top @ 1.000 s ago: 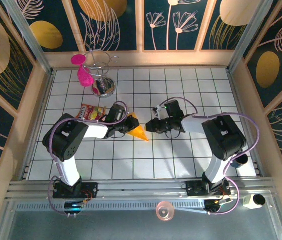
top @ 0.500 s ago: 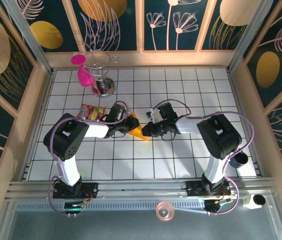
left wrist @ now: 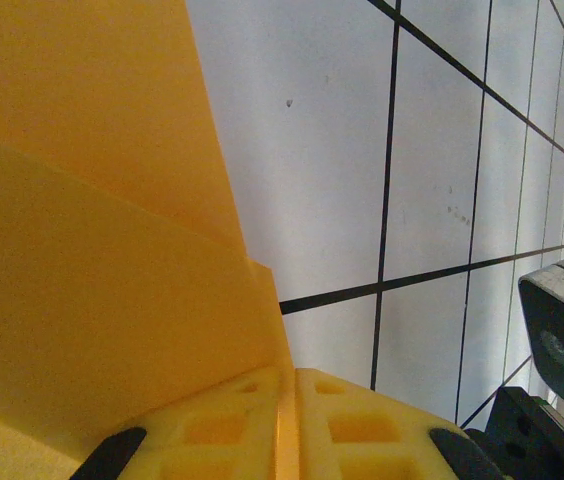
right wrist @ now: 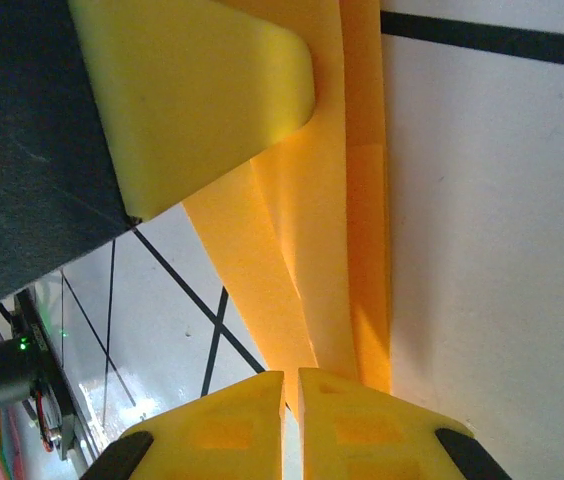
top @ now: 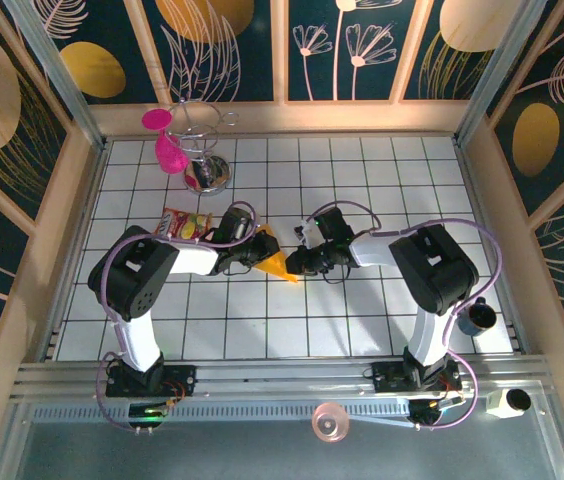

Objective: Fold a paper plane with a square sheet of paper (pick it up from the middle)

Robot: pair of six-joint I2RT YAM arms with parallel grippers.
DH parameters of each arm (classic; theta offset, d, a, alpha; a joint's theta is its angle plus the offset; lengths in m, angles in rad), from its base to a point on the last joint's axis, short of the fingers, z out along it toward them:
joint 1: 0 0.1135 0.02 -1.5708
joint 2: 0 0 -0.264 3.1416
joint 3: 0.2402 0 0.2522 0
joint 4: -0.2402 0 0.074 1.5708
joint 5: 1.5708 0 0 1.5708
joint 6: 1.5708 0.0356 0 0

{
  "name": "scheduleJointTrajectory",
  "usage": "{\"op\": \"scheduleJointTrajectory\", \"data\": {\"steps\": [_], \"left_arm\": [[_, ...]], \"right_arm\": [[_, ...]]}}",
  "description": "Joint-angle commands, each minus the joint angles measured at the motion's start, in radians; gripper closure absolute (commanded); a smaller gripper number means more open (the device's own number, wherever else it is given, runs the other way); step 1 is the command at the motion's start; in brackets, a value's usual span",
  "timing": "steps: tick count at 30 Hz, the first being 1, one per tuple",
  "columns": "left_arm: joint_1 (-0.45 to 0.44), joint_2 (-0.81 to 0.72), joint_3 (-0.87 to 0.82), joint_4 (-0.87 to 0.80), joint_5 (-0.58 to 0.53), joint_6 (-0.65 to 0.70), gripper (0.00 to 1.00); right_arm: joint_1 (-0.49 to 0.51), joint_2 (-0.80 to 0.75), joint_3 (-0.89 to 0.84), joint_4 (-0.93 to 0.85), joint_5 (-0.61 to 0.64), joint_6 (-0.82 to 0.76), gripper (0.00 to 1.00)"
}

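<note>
Print on the snack packet [top: 184, 223], near the left gripper [top: 253, 250], is too small to read. Both claws are pinched narrow on the paper plane [top: 276, 262] between them — the left at its wide end, the right gripper [top: 300, 262] near its point. A dark cup [top: 477, 317] stands well apart from both claws, its contents unclear.

Bright, even overhead light is washing the white bench [top: 362, 190], leaving only faint, soft shadows. The top view is looking sharp, though its side walls [top: 42, 250] are leaning outward. In the wrist views the paper plane [left wrist: 82, 250] is sitting so close it is blurring, its folds glowing orange, and glare is flaring off one tile [right wrist: 102, 400].
</note>
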Motion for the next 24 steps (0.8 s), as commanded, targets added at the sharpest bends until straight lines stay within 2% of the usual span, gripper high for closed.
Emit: {"op": "scheduleJointTrajectory", "data": {"steps": [1,24], "left_arm": [[0.005,0.019,0.021,-0.025,0.007,0.027,0.88],[0.006,0.036,0.033,-0.035,0.004,0.043,0.87]], "right_arm": [[0.002,0.018,0.017,-0.027,0.019,-0.027,0.87],[0.001,0.053,0.021,-0.067,0.052,-0.032,0.91]]}}
